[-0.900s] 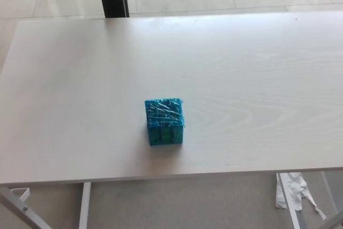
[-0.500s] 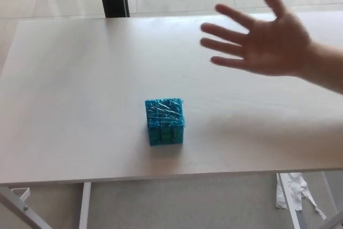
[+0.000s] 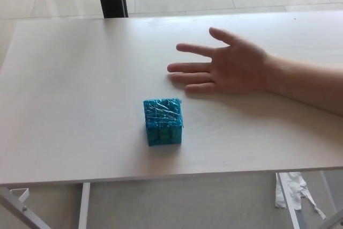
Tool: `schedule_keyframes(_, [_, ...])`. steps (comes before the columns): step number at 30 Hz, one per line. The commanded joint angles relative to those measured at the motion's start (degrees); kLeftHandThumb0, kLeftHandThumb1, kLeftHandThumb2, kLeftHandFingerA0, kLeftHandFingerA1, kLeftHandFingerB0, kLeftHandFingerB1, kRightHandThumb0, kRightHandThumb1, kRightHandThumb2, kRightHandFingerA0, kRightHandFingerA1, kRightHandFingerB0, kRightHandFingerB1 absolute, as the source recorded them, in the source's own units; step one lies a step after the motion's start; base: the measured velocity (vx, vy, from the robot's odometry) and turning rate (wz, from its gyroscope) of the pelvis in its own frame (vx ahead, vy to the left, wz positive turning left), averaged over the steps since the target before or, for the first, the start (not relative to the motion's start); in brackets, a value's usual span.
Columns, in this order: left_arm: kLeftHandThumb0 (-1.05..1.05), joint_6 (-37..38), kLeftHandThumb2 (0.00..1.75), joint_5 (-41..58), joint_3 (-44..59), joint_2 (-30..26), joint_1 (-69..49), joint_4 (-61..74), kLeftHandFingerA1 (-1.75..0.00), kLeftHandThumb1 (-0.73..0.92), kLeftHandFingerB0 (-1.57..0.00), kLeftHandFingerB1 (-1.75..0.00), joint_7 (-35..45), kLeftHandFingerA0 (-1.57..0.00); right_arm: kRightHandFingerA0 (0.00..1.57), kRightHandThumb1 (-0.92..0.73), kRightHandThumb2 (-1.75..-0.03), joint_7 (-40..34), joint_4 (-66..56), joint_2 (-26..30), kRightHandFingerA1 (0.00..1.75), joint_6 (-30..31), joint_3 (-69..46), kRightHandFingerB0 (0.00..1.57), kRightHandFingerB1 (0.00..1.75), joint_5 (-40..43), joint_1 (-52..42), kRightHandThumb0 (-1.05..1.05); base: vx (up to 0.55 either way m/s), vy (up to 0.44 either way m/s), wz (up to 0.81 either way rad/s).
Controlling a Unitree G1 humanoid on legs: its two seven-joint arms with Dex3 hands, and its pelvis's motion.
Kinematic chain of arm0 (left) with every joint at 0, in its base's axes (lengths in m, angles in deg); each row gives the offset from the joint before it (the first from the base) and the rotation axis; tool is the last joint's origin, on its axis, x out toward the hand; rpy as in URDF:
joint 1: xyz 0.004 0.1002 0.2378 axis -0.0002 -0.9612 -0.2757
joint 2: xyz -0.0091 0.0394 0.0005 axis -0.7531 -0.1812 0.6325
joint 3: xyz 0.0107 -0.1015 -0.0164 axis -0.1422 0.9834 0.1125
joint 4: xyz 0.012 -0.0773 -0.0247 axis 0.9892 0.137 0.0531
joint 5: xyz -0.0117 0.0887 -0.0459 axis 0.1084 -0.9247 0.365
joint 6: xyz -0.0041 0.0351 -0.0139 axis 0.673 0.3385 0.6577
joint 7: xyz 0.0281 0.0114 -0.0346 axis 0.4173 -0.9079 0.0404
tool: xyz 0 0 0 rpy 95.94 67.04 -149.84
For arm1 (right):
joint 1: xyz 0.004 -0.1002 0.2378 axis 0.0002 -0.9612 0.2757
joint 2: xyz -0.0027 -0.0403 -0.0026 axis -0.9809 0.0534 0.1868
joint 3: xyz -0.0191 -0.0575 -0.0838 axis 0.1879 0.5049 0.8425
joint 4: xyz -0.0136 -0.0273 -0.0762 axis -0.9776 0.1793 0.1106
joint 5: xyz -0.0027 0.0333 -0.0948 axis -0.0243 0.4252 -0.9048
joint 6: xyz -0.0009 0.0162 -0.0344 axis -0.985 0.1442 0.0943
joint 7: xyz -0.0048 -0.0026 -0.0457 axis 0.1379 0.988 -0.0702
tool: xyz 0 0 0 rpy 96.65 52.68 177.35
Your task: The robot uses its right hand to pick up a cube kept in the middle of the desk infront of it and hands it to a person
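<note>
Person's hand — forearm cut off

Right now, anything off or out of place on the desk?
Nothing damaged or spilled. The blue cube sits flat on the white desk, wrapped in clear film. A person's hand lies open, palm up, just behind and to its right, not touching it. Crumpled white paper lies on the floor below the desk.

Blue cube on white desk, person's hand open palm-up just beyond it
</note>
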Motion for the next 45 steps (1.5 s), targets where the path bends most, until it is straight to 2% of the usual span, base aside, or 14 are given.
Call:
schedule_keyframes(1, [-0.58,1.3,0.56,1.4,0.9,-0.8,0.4,-0.5,-0.5,0.51,-0.48,-0.38,-0.3,-0.39,0.65,-0.53,-0.57,-0.3,-16.8,-0.5,0.6,1.9,-2.4,0.47,0.38,5.2,2.8,-0.65,0.0,0.0,0.0])
schedule_keyframes(2, [-0.57,1.3,0.56,1.6,1.1,-0.7,0.7,-0.6,-0.51,0.51,-0.51,-0.39,-0.4,-0.42,0.62,-0.41,-0.83,1.0,-19.8,-0.4,0.66,1.9,-2.2,0.41,0.48,5.9,3.7,-0.73,0.0,0.0,0.0])
schedule_keyframes(3, [-0.57,1.4,0.56,1.9,1.3,-0.5,0.8,-0.6,-0.51,0.51,-0.5,-0.39,-0.2,-0.45,0.62,-0.51,-0.56,0.1,-30.1,-1.1,0.62,5.8,-1.1,0.52,0.45,6.9,4.7,-0.79,0.0,0.0,0.0])
schedule_keyframes(4, [-0.59,1.5,0.56,1.9,1.3,-0.4,0.9,-0.7,-0.49,0.51,-0.51,-0.38,-0.2,-0.42,0.55,-0.4,-0.83,0.6,-35.6,-1.3,0.66,8.3,-0.3,0.43,0.54,8.1,5.0,-0.83,0.0,0.0,0.0])
schedule_keyframes(14, [-0.58,1.5,0.56,1.2,0.5,-0.2,1.2,-0.2,-0.5,0.52,-0.49,-0.39,-0.2,-0.35,0.36,-0.51,-0.56,1.4,-64.9,-2.3,0.45,18.6,15.2,0.3,0.32,6.5,18.8,-0.64,0.0,0.0,0.0])
schedule_keyframes(15, [-0.62,1.6,0.79,1.0,0.2,-0.2,1.2,-0.2,-0.55,0.41,-0.42,-0.5,-0.2,-0.3,0.29,-0.52,-0.56,1.4,-65.4,-3.0,0.47,20.1,17.9,0.25,0.31,4.2,21.8,-0.62,0.0,0.0,0.0])
schedule_keyframes(23, [-0.58,1.5,0.56,1.2,0.2,0.1,1.7,0.1,-0.5,0.52,-0.48,-0.39,0.6,-0.34,0.25,-0.43,-0.82,5.7,-60.0,-13.2,0.57,25.1,37.6,0.2,0.44,-9.5,36.5,-0.7,0.0,0.0,0.0])
schedule_keyframes(34, [-0.63,2.1,0.79,1.3,0.4,0.2,0.9,-0.1,-0.55,0.4,-0.41,-0.51,0.8,-0.27,0.33,-0.57,-0.58,8.2,-48.1,-19.0,0.55,22.5,56.6,0.3,0.36,-23.2,40.8,-0.75,0.0,0.0,0.0])
schedule_keyframes(35, [-0.64,1.8,0.79,0.8,0.1,0.1,1.1,-0.6,-0.55,0.4,-0.41,-0.5,0.4,-0.26,0.34,-0.43,-0.85,6.5,-44.4,-19.9,0.6,18.6,58.7,0.26,0.48,-25.7,41.4,-0.73,0.0,0.0,0.0])
schedule_keyframes(36, [-0.64,1.6,0.78,1.1,0.3,0.1,1.2,-0.6,-0.54,0.4,-0.41,-0.5,0.4,-0.26,0.36,-0.56,-0.58,6.5,-43.4,-19.8,0.56,18.3,59.6,0.33,0.38,-26.4,41.8,-0.73,0.0,0.0,0.0])
schedule_keyframes(38, [-0.61,1.8,0.56,1.0,0.1,0.2,1.2,-0.4,-0.51,0.51,-0.47,-0.39,0.5,-0.35,0.31,-0.59,-0.59,6.2,-40.8,-19.8,0.62,17.5,61.9,0.29,0.41,-28.4,43.2,-0.76,0.0,0.0,0.0])
schedule_keyframes(41, [-0.64,1.8,0.79,0.9,0.0,0.2,1.3,-0.4,-0.56,0.4,-0.41,-0.51,0.2,-0.29,0.32,-0.6,-0.59,6.6,-37.6,-19.4,0.62,17.8,65.3,0.29,0.42,-30.9,45.5,-0.78,0.0,0.0,0.0])
schedule_keyframes(43, [-0.63,1.7,0.79,1.0,0.2,0.2,1.4,-0.4,-0.56,0.4,-0.43,-0.51,0.3,-0.26,0.32,-0.45,-0.89,6.7,-35.9,-19.5,0.64,19.2,67.2,0.25,0.51,-32.2,46.9,-0.76,0.0,0.0,0.0])
schedule_keyframes(45, [-0.64,1.9,0.8,0.9,0.1,0.2,1.2,-0.3,-0.55,0.4,-0.42,-0.52,0.3,-0.25,0.35,-0.59,-0.59,6.4,-34.5,-19.5,0.62,19.4,68.2,0.32,0.42,-32.8,47.9,-0.77,0.0,0.0,0.0])
